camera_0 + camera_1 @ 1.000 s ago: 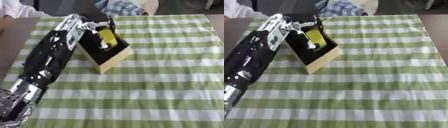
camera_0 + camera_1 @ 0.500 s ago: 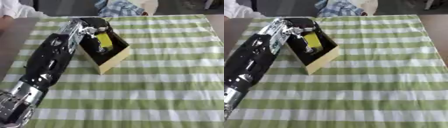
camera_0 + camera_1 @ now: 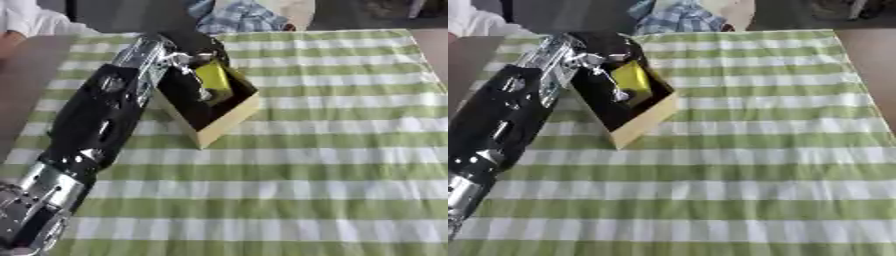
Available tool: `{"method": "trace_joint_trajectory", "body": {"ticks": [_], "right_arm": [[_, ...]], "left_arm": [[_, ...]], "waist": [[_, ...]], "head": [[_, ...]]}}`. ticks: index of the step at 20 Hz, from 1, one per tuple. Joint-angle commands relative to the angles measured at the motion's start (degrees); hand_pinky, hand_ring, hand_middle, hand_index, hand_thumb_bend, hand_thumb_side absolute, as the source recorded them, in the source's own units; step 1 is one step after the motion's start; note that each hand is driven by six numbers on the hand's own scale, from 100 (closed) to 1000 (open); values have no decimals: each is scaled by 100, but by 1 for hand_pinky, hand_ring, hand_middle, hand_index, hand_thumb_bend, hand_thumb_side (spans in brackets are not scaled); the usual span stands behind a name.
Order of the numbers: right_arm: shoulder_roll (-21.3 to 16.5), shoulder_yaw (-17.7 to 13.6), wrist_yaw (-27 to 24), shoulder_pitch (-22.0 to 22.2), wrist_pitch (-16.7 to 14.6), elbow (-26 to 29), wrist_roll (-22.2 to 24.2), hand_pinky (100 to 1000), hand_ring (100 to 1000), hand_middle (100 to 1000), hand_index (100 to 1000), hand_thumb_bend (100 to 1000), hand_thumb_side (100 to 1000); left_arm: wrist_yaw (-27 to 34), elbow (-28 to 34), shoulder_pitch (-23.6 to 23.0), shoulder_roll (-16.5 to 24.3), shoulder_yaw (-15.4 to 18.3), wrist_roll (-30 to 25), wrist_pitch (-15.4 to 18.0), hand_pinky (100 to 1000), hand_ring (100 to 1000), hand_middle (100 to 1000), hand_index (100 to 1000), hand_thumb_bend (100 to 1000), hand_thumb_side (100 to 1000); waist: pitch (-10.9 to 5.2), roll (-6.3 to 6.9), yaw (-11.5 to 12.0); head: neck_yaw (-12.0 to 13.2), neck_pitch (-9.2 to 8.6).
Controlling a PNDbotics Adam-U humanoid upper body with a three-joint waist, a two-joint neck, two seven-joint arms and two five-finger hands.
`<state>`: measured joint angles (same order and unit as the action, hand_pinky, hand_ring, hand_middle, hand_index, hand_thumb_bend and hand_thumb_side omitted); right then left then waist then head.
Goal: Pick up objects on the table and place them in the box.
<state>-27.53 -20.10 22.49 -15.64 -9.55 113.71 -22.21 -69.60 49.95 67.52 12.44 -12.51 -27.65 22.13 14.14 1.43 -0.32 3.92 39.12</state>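
An open tan box [image 3: 229, 119] with a dark inside stands askew on the far left part of the green and white striped cloth [image 3: 315, 165]. A yellow object [image 3: 214, 84] lies inside it, towards the far end. My left arm reaches in from the lower left. Its black hand [image 3: 191, 49] is over the box's far left corner, just beside the yellow object. Blur hides whether the hand touches the object. My right hand shows in neither view.
Bare brown tabletop [image 3: 868, 55] shows beyond the cloth at the right, and also at the far left. Checked blue fabric [image 3: 241, 15] and a white sleeve [image 3: 26, 22] lie at the far edge. The cloth to the right of the box and in front of it holds no objects.
The left hand has moved only slightly, staying over the box's far left corner. The yellow object now rests lower inside the box.
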Motion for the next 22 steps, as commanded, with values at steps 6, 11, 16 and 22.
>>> {"method": "trace_joint_trajectory", "body": {"ticks": [6, 11, 16, 22], "right_arm": [[-123, -46, -22, -57, -6, 88, 6, 620, 679, 695, 794, 100, 846], [-139, -50, -1, -43, -7, 88, -14, 623, 682, 696, 794, 100, 843], [-177, -46, 27, -40, -19, 88, -26, 628, 685, 699, 795, 100, 839], [-236, -61, 73, -37, -34, 88, -69, 632, 687, 701, 795, 100, 836]], "left_arm": [[318, 327, 149, 113, 67, -124, -35, 839, 859, 778, 860, 207, 258], [848, 763, 128, 228, 17, -249, -85, 812, 833, 756, 850, 124, 187], [1714, 1949, -8, 501, -38, -297, -283, 765, 798, 721, 834, 100, 166], [3643, 4066, -559, 1199, -13, 409, -1028, 667, 736, 680, 832, 100, 296]], "waist": [[-202, -22, 20], [-258, -35, 39], [-296, -51, 84], [-302, -83, 142]], "head": [[-4, 5], [-21, 43], [-49, 100], [-125, 117]]}}
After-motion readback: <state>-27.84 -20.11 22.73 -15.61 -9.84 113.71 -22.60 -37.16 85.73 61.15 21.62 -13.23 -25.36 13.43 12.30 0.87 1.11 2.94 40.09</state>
